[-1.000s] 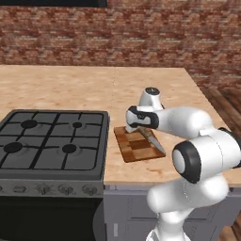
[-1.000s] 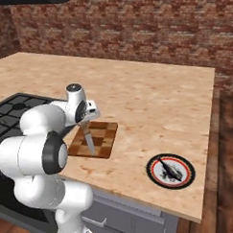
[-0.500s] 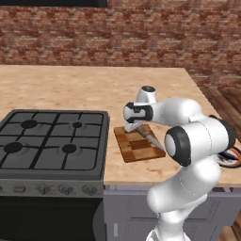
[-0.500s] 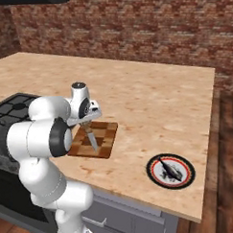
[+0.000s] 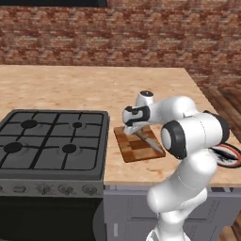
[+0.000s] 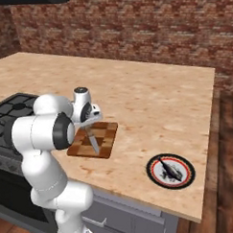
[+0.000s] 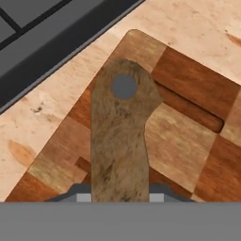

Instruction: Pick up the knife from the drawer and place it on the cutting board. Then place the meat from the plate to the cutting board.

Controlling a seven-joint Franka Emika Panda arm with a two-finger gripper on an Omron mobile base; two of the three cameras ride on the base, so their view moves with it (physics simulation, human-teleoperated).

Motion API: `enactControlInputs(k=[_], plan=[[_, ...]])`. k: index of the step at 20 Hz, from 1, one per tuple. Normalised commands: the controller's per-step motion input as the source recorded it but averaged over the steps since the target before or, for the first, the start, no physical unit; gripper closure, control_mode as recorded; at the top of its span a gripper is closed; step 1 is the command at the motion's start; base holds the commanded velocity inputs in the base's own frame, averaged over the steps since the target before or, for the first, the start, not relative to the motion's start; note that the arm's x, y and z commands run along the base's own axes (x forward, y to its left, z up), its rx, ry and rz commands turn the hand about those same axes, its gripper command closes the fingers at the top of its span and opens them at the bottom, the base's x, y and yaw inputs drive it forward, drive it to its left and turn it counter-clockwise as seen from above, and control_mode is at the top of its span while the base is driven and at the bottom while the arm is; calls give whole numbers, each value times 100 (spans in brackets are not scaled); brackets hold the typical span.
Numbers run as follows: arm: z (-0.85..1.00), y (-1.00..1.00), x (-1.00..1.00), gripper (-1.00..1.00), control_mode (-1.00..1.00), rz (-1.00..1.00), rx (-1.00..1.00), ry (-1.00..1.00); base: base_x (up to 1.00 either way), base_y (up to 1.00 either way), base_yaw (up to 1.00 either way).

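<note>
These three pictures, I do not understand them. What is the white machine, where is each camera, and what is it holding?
It is a white robot arm in a simulated kitchen. Two cameras ride on its base, behind it to the left and right; the third sits on its hand and looks along the pincer. The pincer is shut on the knife, with the handle in the grip and the blade down on the cutting board. Beside it is a stove. The meat lies on the plate.

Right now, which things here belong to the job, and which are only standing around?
For the job: knife held in the pincer, cutting board, meat, plate.
Only around: stove, counter, brick wall.
</note>
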Motion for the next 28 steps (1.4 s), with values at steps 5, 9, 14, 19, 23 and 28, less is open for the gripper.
enactControlInputs(k=[5, 9, 14, 19, 23, 28], plan=[[-31, 0, 4, 100, -100, 0, 0, 0, 0, 0, 0], [-27, 3, 13, 100, -100, 0, 0, 0, 0, 0, 0], [-31, 10, 17, 100, -100, 0, 0, 0, 0, 0, 0], [-22, 16, 23, 100, -100, 0, 0, 0, 0, 0, 0], [-12, 25, 28, 100, -100, 0, 0, 0, 0, 0, 0], [-12, 24, 24, 100, -100, 0, 0, 0, 0, 0, 0]])
